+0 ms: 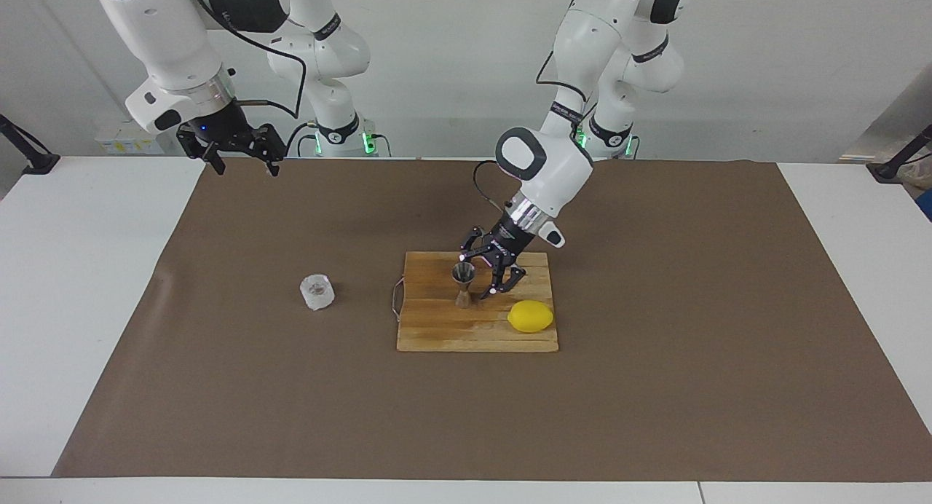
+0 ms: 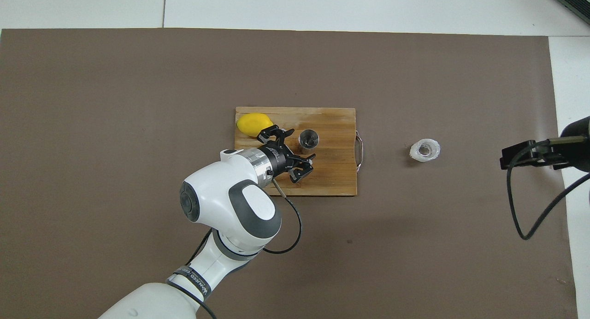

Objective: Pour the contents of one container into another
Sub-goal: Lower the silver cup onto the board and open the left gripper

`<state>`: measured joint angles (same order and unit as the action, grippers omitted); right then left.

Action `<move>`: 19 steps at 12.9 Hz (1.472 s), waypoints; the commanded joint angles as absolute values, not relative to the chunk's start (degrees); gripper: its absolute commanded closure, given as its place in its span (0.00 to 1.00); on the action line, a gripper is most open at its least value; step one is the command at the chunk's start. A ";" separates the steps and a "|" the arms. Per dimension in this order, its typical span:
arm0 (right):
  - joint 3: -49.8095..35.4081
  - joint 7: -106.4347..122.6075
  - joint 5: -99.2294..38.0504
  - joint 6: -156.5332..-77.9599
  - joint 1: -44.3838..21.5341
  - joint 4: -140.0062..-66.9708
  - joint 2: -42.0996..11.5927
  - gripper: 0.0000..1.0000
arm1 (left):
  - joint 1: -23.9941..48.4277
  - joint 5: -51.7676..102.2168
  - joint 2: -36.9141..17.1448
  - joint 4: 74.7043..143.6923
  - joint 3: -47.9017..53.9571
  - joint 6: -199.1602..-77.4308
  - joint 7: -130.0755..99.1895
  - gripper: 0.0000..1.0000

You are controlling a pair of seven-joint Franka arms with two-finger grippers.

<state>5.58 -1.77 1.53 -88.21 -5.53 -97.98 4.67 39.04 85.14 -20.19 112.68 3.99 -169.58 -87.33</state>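
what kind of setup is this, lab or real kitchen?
Likely a robotics lab bench staged as a bar or kitchen: brown paper sheet over a white table, with only a wooden cutting board, jigger, lemon and glass cup.

A brown mat (image 1: 655,344) covers the table (image 1: 87,271), carrying a wooden board (image 1: 437,333) and glass cup (image 1: 317,291).
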 commanded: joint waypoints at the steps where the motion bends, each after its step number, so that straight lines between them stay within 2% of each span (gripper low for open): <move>1: 5.19 -2.46 0.88 -88.33 -4.75 -97.56 4.48 0.00 | 38.59 85.87 -18.03 113.20 3.43 -167.62 -80.97 0.00; 4: 5.27 -2.46 0.88 -88.33 -4.75 -97.56 4.48 0.00 | 37.79 85.78 -13.90 116.71 3.25 -165.50 -70.61 0.00; 13: 5.01 -2.11 0.97 -85.70 -4.92 -97.65 4.92 0.00 | 37.27 84.82 -8.18 120.15 2.99 -165.59 -40.63 0.00; 16: 4.92 4.55 0.88 -86.22 -4.83 -98.00 5.01 0.00 | 35.08 72.20 -7.73 118.83 2.99 -163.41 -38.94 0.00; 19: 5.36 15.24 -1.56 -86.57 -4.05 -98.26 5.01 0.00 | 29.20 55.70 -7.56 115.24 2.90 -149.21 -39.02 0.00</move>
